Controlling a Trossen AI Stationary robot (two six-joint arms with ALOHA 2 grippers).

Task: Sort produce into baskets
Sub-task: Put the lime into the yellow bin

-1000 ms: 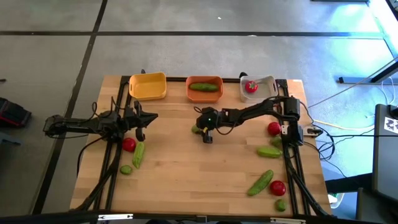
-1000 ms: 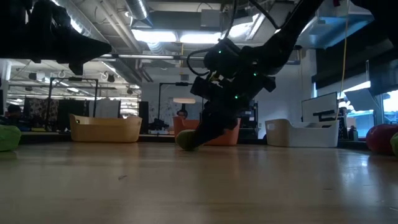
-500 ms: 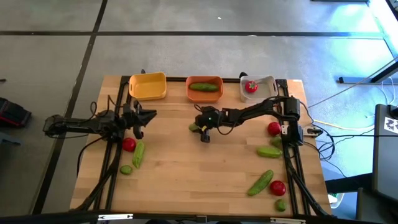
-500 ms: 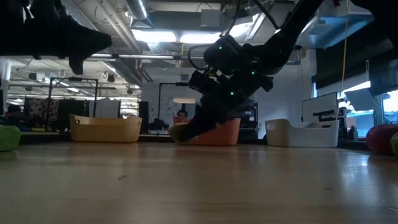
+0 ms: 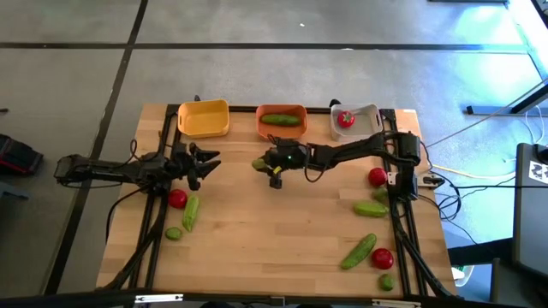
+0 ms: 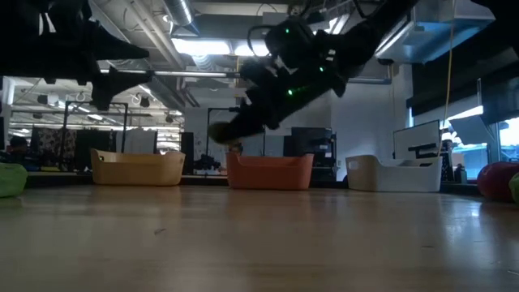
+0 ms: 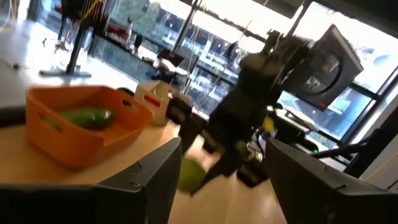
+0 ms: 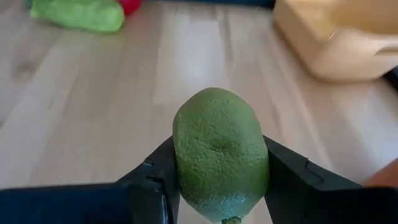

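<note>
We count three baskets along the frame's top: a yellow basket (image 5: 204,118), an orange basket (image 5: 282,121) and a white basket (image 5: 356,120). We see four tomatoes (image 5: 177,198), four cucumbers (image 5: 359,250) and what look like four limes (image 5: 174,233); two arms.

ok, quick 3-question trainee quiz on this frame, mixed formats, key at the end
1. True or false: the right gripper is shut on a lime and holds it clear of the table.
2. Multiple choice: what lies in the orange basket? A) a tomato B) a cucumber C) nothing
3. Fill in: the white basket holds one ____.

Key
1. True. The low view shows the lime lifted above the wood, and the right wrist view shows both fingers pressed on its sides.
2. B. One cucumber lies in it.
3. Tomato.

The left gripper waits open near the yellow basket.
</note>
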